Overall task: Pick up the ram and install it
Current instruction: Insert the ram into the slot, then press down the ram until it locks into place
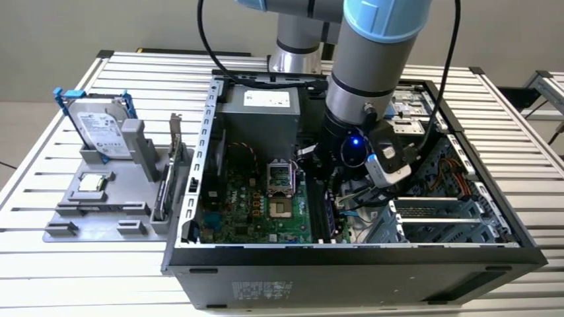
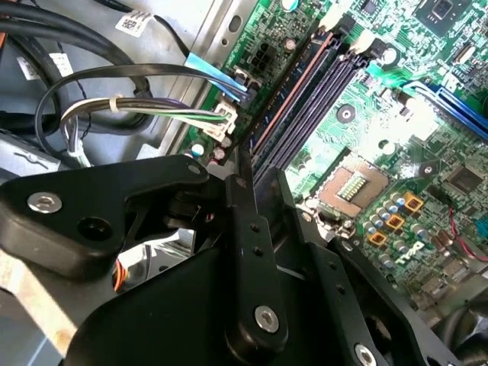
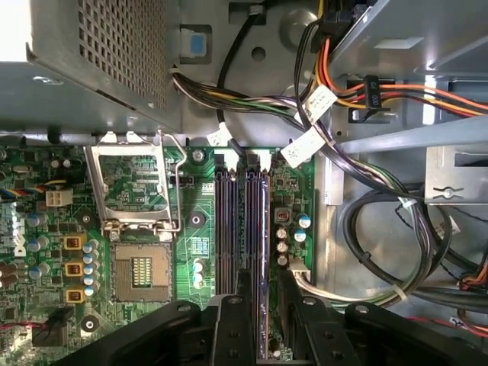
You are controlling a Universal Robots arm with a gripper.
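Observation:
My gripper [image 1: 331,198] is down inside the open computer case, low over the black memory slots [image 3: 229,229] of the green motherboard [image 1: 255,205]. In both wrist views the ram shows edge-on as a thin strip [image 2: 293,95] along the slot nearest the board's edge [image 3: 264,229]. It runs straight in between the black fingers [image 2: 245,221]. The gripper [image 2: 242,164] [image 3: 264,293] is open around the ram, which stands in line with that slot. How deep the ram sits is hidden by the gripper.
The processor socket [image 3: 141,267] lies beside the slots. Cable bundles [image 3: 366,229] and a connector crowd the board's edge. The power supply [image 1: 264,112] and the drive cage [image 1: 440,218] flank the arm. Outside the case, a grey fixture [image 1: 66,218] holds a hard drive [image 1: 97,129] and a green card [image 1: 179,165].

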